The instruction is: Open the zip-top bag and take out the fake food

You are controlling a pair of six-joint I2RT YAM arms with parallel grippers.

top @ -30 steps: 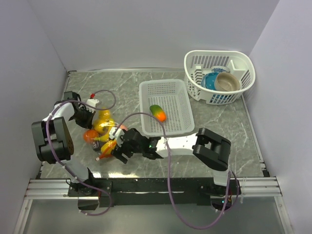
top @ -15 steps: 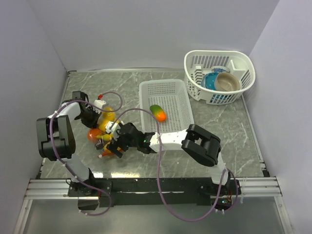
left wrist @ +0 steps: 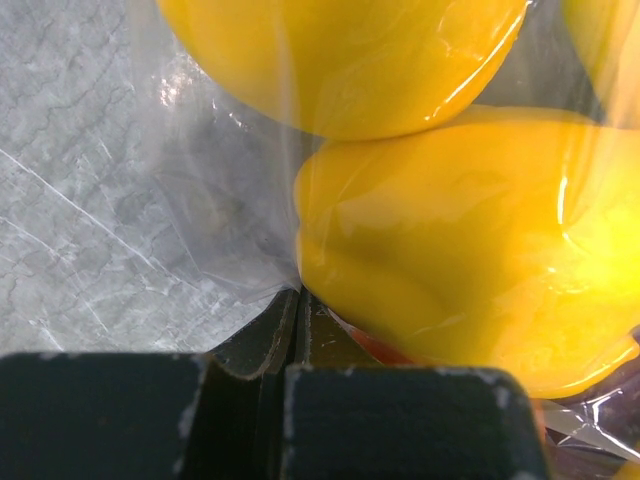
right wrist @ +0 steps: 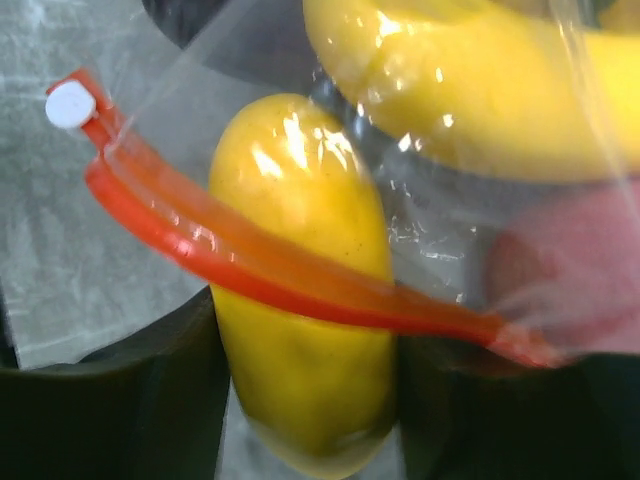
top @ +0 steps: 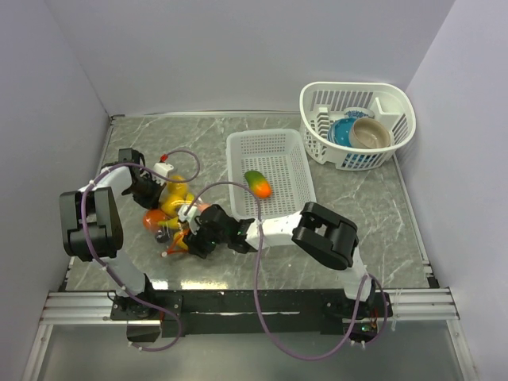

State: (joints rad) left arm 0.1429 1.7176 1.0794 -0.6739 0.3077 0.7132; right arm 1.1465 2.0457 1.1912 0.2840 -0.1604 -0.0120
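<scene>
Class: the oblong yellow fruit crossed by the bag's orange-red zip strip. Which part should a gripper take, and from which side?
Take the oblong yellow fruit across its narrow width, one jaw on each long side, coming along its length from the end that sticks out past the orange-red zip strip. Those flanks run nearly parallel, and that end looks clear of the zip-top bag film.

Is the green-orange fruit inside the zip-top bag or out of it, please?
Out: the green-orange fruit lies in the white slotted basket, apart from the zip-top bag.
</scene>
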